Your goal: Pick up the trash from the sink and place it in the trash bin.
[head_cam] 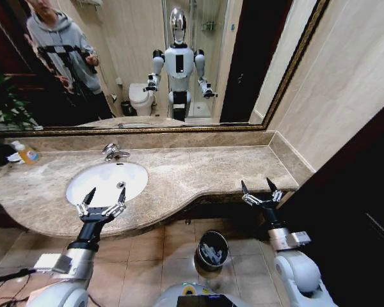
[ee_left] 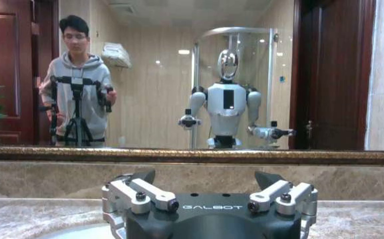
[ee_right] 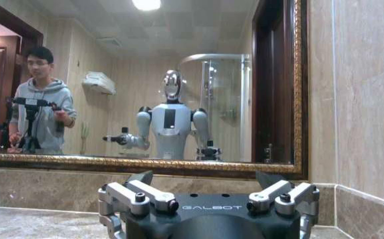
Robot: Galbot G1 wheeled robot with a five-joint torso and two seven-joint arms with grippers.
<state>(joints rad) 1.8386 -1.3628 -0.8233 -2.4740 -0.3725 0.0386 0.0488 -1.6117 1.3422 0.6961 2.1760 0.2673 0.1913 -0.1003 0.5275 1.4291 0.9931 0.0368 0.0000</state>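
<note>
The sink (head_cam: 107, 181) appears bare of trash, while small items can be made out inside the trash bin (head_cam: 212, 249) on the floor. The task is judged essentially done. Both the left end effector (head_cam: 104, 198), over the basin's front rim, and the right end effector (head_cam: 260, 187), at the bench (head_cam: 198, 169) edge, are spread wide and hold nothing.

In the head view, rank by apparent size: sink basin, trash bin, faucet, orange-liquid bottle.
1. sink
2. trash bin, though it sits lower on the floor, so its true size is unsure
3. and 4. faucet and orange-liquid bottle look alike; not ranked.
</note>
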